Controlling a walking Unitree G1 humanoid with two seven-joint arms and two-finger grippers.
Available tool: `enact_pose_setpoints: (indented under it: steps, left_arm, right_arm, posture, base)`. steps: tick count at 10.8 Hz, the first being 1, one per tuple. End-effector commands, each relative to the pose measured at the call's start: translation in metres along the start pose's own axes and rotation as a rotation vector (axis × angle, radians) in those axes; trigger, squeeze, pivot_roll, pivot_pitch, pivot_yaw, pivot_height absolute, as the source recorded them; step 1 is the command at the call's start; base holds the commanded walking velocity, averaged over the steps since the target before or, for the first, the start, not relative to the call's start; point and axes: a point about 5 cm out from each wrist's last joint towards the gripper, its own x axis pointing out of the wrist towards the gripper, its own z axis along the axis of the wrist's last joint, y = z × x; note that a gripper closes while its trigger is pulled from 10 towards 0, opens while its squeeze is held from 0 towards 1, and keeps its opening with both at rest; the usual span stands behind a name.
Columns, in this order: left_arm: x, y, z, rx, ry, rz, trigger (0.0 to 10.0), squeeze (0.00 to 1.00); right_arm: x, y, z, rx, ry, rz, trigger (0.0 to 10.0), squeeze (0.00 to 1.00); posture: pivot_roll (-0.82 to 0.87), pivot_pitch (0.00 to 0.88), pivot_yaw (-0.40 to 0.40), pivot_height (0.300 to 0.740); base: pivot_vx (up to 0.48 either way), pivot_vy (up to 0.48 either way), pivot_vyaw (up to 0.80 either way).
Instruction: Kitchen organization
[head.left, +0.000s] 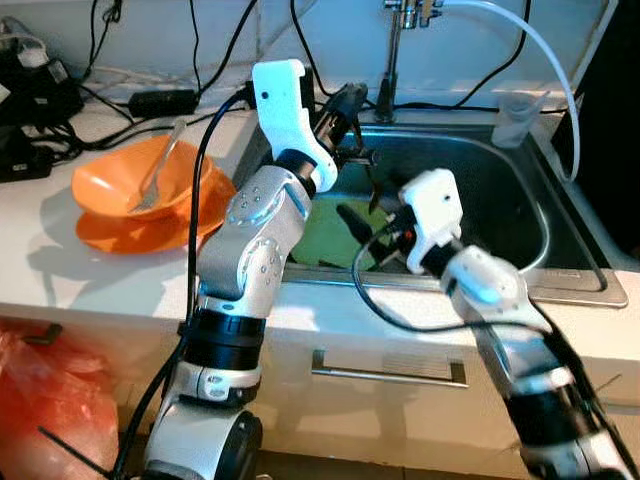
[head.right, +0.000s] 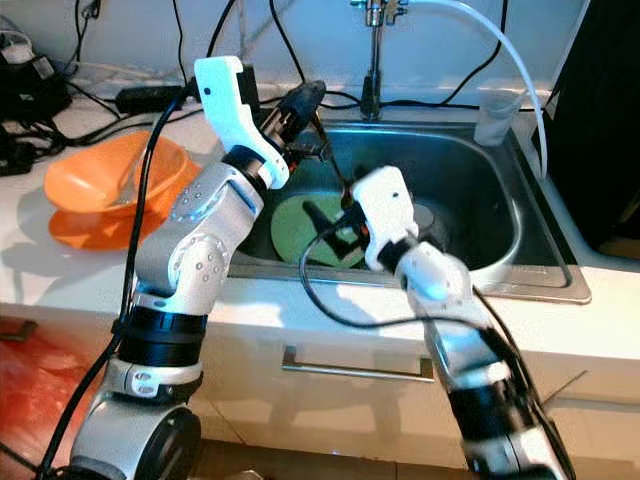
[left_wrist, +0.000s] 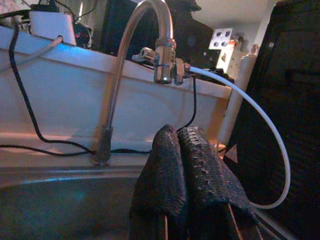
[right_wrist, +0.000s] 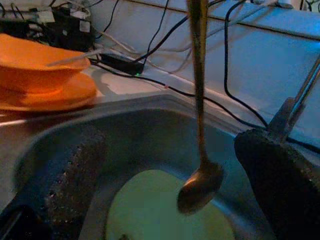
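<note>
My left gripper (head.left: 355, 100) is raised over the back left of the steel sink (head.left: 520, 200), its fingers (left_wrist: 170, 175) pressed together on the handle of a metal spoon (right_wrist: 200, 185). The spoon hangs straight down above a pale green plate (head.left: 335, 240) lying on the sink floor. Above the sink, my right gripper (head.left: 372, 225) is open, and its two black fingers (right_wrist: 65, 175) stand wide apart on either side of the hanging spoon without touching it.
An orange bowl (head.left: 140, 175) with a utensil in it sits on an orange plate on the counter to the left. The faucet (head.left: 393, 60), a white hose and a plastic cup (head.left: 515, 120) stand behind the sink. Black cables cross the back counter. A red bag (head.left: 50, 400) lies low on the left.
</note>
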Motion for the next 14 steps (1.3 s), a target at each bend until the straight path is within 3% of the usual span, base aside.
enact_pose_setpoints:
  steps: [1, 8, 9, 10, 14]
  left_arm:
    - [-0.003, -0.001, 0.001, -0.005, -0.003, 0.012, 10.0, 0.00]
    - [-0.008, -0.003, -0.005, -0.054, 0.010, 0.057, 10.0, 0.00]
    - [-0.008, -0.003, -0.006, -0.059, 0.014, 0.059, 10.0, 0.00]
    - [-0.008, -0.003, -0.006, -0.060, 0.014, 0.061, 10.0, 0.00]
    - [-0.009, -0.004, -0.007, -0.079, 0.018, 0.069, 10.0, 0.00]
  right_arm:
    - [0.008, 0.000, 0.005, -0.029, -0.022, 0.024, 10.0, 0.00]
    - [0.028, -0.008, 0.003, -0.034, -0.026, 0.081, 10.0, 0.00]
    - [0.030, -0.008, 0.002, -0.028, -0.024, 0.082, 10.0, 0.13]
    - [0.031, -0.008, 0.002, -0.027, -0.024, 0.083, 10.0, 0.99]
    - [0.033, -0.005, -0.007, 0.026, -0.010, 0.081, 10.0, 1.00]
  posture:
    - [-0.02, 0.000, 0.035, 0.740]
    - [-0.03, 0.000, -0.015, 0.740]
    - [-0.03, 0.000, -0.015, 0.740]
    - [-0.03, 0.000, -0.015, 0.740]
    - [-0.03, 0.000, -0.027, 0.740]
  base:
    - [0.000, 0.000, 0.00]
    - [0.000, 0.000, 0.00]
    - [0.000, 0.000, 0.00]
    - [0.000, 0.000, 0.00]
    - [0.000, 0.000, 0.00]
